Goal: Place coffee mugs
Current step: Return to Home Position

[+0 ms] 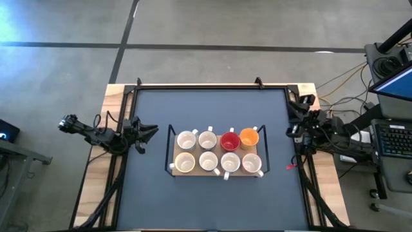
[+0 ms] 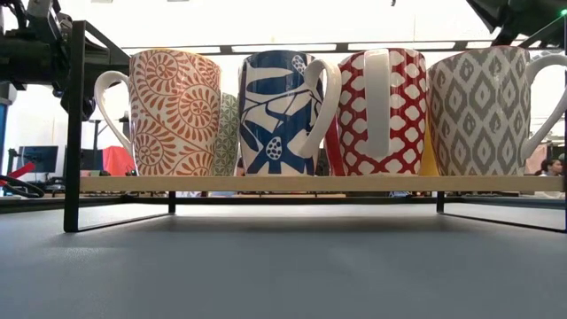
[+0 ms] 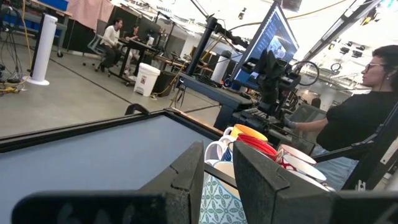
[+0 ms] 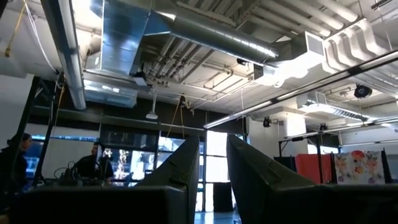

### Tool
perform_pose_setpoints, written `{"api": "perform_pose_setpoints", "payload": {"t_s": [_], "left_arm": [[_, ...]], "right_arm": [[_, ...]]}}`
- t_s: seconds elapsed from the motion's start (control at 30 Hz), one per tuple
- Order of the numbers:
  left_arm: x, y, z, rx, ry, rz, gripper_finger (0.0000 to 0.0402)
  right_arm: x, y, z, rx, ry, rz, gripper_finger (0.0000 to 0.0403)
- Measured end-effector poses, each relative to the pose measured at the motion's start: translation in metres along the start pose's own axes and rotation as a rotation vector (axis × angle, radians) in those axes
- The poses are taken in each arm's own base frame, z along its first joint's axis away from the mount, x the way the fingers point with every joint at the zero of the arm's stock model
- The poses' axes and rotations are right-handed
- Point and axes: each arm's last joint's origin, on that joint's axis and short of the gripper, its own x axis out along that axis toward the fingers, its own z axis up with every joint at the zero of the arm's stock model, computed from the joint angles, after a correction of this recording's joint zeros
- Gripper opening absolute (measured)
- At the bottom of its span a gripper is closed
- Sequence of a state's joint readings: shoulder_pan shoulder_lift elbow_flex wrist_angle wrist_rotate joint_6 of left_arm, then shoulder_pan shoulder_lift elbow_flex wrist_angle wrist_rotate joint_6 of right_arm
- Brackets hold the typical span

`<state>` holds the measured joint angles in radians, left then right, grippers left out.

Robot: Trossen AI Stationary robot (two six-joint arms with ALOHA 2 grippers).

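Eight coffee mugs stand in two rows on a wooden tray [image 1: 216,173] in the middle of the table. From above, one shows a red inside [image 1: 230,140], one orange [image 1: 249,136], and the others white [image 1: 187,140]. The low view shows four of them: orange-spiral [image 2: 173,111], blue [image 2: 279,111], red-lattice [image 2: 381,111] and grey [image 2: 487,111]. My left gripper [image 1: 152,131] [image 3: 217,163] waits left of the tray, pointing at it, its fingers a narrow gap apart. My right gripper [image 1: 297,120] [image 4: 213,163] sits at the table's right edge, tilted up toward the ceiling, also narrowly open.
The tray rests in a black metal frame [image 1: 170,145] [image 2: 73,124] with upright posts at its ends. Dark table surface [image 1: 212,106] lies bare around the tray. A raised rail [image 1: 212,86] runs along the far edge. A person [image 3: 364,118] sits beyond the right side.
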<state>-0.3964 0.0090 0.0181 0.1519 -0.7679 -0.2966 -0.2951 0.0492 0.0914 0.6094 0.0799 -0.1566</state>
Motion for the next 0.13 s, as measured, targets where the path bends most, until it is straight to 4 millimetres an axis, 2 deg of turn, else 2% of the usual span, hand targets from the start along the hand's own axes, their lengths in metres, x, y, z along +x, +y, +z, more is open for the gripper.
{"api": "perform_pose_setpoints", "payload": {"t_s": [0.13], "left_arm": [[0.0,0.0,0.0,0.0,0.0,0.0,0.0068]], "right_arm": [[-0.0018,-0.0006,0.0028,0.002,-0.022,-0.003,0.0068]]}}
